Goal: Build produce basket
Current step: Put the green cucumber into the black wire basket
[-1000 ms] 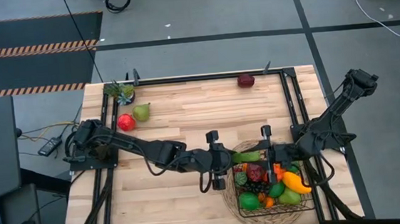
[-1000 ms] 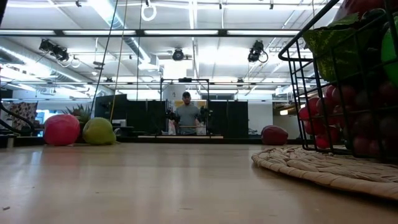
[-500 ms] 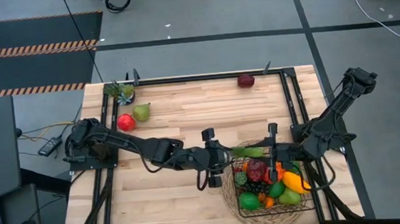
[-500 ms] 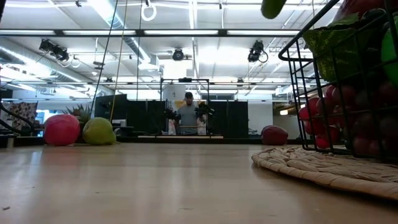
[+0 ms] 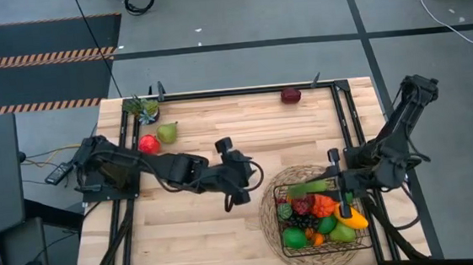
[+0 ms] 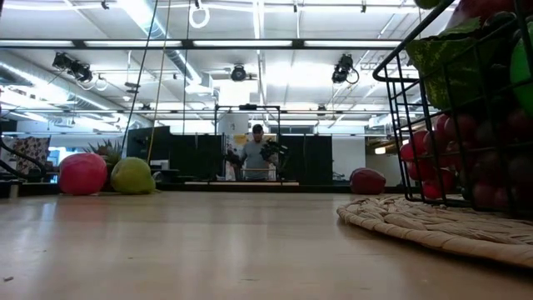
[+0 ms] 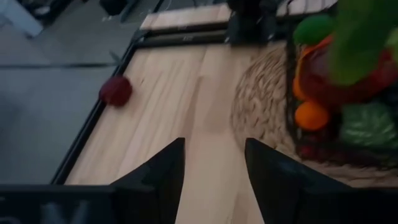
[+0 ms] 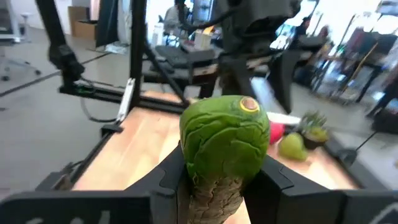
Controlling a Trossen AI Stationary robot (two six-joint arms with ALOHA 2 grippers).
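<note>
A long green cucumber (image 8: 222, 140) hangs level over the far part of the black wire basket (image 5: 279, 218), with my right gripper (image 5: 332, 182) shut on it. Its end shows at the top of the low view (image 6: 429, 3). The basket is piled with produce (image 5: 319, 215) and stands on a round woven mat (image 5: 270, 231). My left gripper (image 5: 253, 180) is left of the basket over bare table, open, with nothing between its fingers (image 7: 168, 171). My right gripper pinches the cucumber's right end (image 8: 214, 177) between its two fingers. The fingers come level from the table's right side and lie along the cucumber. The rest of the cucumber (image 5: 304, 187) sticks out toward the left, lifted clear above the basket's produce.
A red fruit (image 5: 149, 144) and a green pear (image 5: 167, 133) lie at the far left next to a leafy green piece (image 5: 141, 108). A dark red fruit (image 5: 290, 95) sits near the far edge. Bare wood lies between them and the mat.
My left gripper has drawn back from the cucumber's left end toward the table's left edge and has tipped down. My right gripper has carried the cucumber toward the right edge. The cucumber stays level and now hangs over the basket.
</note>
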